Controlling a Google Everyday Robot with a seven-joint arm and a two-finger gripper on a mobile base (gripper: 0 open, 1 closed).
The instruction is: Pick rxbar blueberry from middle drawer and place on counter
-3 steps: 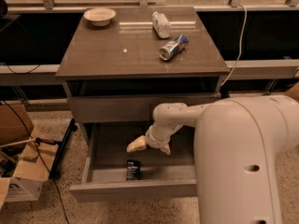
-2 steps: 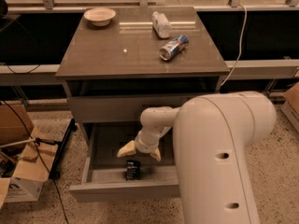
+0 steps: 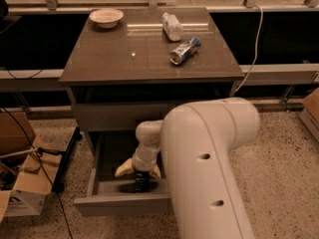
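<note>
The middle drawer [image 3: 122, 205] stands pulled out below the counter [image 3: 124, 54]. The rxbar blueberry [image 3: 141, 185], a small dark bar, lies on the drawer bottom near the front panel. My gripper [image 3: 139, 173] reaches down into the drawer, right above the bar. Its two pale yellow fingers [image 3: 123, 169] are spread apart, one on each side of the bar's far end. The gripper is open and holds nothing. My large white arm [image 3: 209, 168] covers the drawer's right part.
On the counter lie a pale bowl [image 3: 106, 17], a white bottle on its side [image 3: 172, 26] and a blue-silver drink can on its side [image 3: 185, 50]. Cardboard boxes [image 3: 20, 193] sit on the floor at the left. A white cable [image 3: 256, 39] hangs at the right.
My gripper has moved left and toward the drawer front, from beside the bar to right over it. The arm now covers more of the drawer. The bar has not moved.
</note>
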